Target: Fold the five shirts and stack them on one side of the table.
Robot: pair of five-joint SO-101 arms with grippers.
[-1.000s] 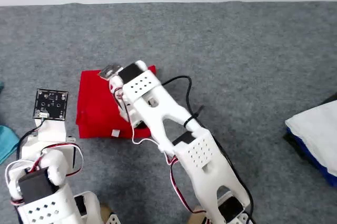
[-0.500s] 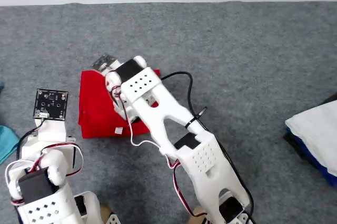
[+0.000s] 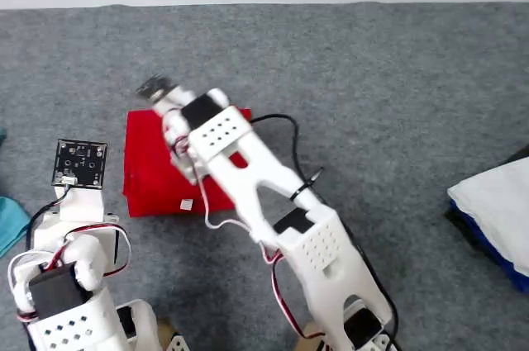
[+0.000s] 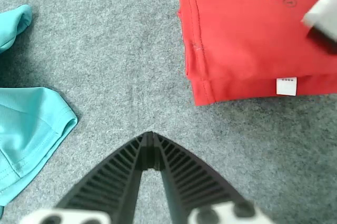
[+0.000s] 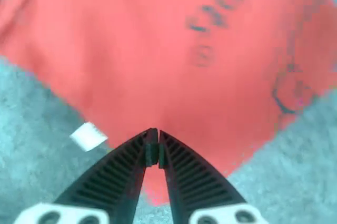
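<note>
A folded red shirt (image 3: 149, 171) lies on the grey carpeted table (image 3: 372, 78), left of centre. My right arm stretches over it from the near side, and its gripper (image 5: 152, 133) hangs shut just above the red cloth (image 5: 131, 50), holding nothing. A white tag (image 5: 88, 135) sticks out at the shirt's near edge. My left gripper (image 4: 148, 137) is shut and empty over bare carpet, between the red shirt (image 4: 247, 34) and an unfolded teal shirt (image 4: 26, 129).
A stack of folded shirts, white on top of blue (image 3: 496, 211), sits at the table's right edge. The teal shirt (image 3: 10, 223) pokes in at the left edge. The left arm (image 3: 62, 285) stands at the near left corner.
The right arm's wrist has swung toward the far left across the red shirt. The red shirt has shifted slightly. The left arm has not moved.
</note>
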